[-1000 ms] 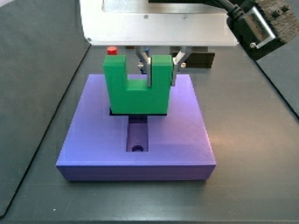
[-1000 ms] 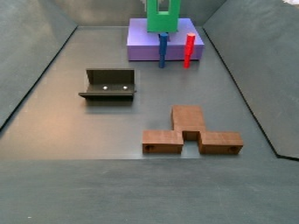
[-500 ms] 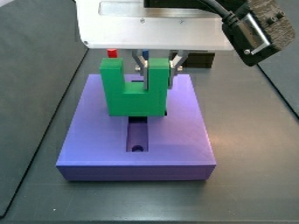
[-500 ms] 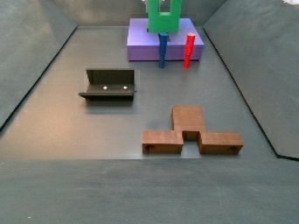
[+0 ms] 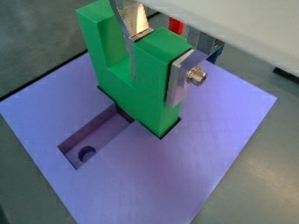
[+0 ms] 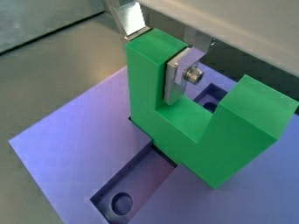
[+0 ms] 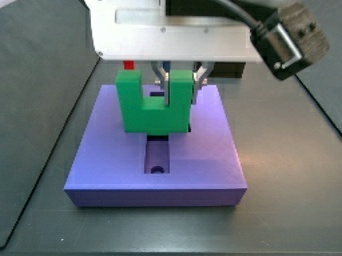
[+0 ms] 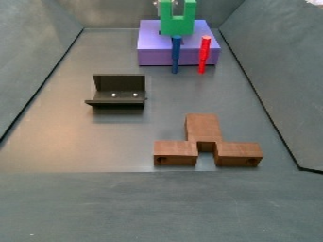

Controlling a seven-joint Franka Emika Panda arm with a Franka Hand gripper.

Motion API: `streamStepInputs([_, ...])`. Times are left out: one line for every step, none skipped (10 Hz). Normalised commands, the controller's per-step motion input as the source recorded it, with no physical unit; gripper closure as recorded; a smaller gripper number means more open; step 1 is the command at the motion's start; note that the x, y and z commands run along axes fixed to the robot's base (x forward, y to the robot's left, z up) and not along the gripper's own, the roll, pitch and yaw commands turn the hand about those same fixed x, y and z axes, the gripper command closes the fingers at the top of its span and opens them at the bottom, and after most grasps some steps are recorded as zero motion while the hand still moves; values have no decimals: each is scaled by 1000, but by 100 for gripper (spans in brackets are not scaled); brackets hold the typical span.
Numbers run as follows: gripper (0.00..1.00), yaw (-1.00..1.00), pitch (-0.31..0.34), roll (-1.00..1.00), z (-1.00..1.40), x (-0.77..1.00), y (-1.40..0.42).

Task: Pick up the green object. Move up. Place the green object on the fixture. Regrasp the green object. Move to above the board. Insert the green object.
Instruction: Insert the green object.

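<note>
While the end effector point(image 7: 178, 80) is gripping one arm of the green object point(image 7: 150, 105), its base is sitting in the board's point(image 7: 214, 160) recess.

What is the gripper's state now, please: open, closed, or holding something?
Gripper: shut on one arm of the green object, above the board.

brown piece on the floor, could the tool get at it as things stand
Probably not right away: the tool is shut on the green object over the board. The brown piece itself lies open, nothing on it.
</note>
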Motion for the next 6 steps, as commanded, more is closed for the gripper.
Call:
streamStepInputs([100,0,0,0,-511,117,0])
streamStepInputs([100,0,54,119,-591,137,0])
streamStepInputs([100,-31,157,264,-626,220,-74])
streamStepInputs([100,-49,183,277,-586,291,-149])
streamStepInputs([100,-29,133,176,-463,246,-114])
streamStepInputs([100,0,0,0,0,0,0])
